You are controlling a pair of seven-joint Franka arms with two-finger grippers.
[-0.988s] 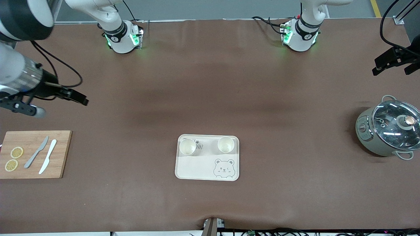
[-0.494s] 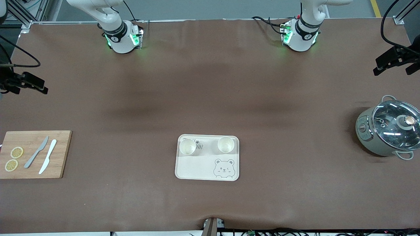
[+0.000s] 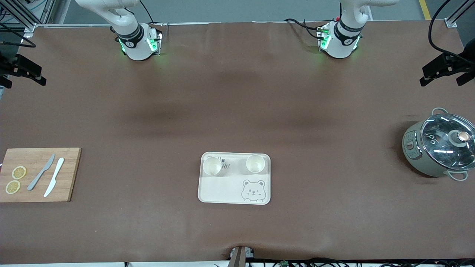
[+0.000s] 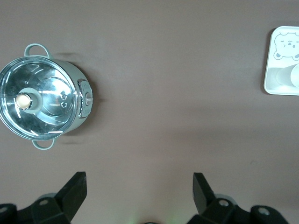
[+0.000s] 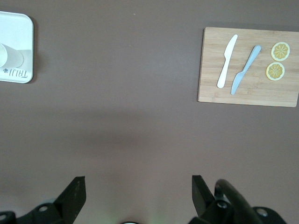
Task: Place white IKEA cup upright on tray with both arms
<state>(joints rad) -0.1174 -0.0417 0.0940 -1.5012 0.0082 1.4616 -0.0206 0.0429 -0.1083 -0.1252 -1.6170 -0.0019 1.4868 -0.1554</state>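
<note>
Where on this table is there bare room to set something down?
Bare tabletop lies between the cutting board and the tray, and between the tray and the pot. The tray's edge farther from the camera is crowded by two cups.

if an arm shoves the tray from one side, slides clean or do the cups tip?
Tray looks flat, rigid and light: probably slides easily on the smooth mat. Both cups stand upright and unheld, likely light, so a sharp shove might topple them.

We see the tray [image 3: 234,185] mid-desk [image 3: 237,111], two cups [image 3: 212,166] [image 3: 255,164] upright on its edge farther from the front camera. The cutting board [image 3: 70,174], carrying two knives [image 3: 41,171] [image 3: 54,177] and lemon slices [image 3: 18,172], lies toward the right arm's end; the pot [image 3: 438,146] toward the left arm's.
</note>
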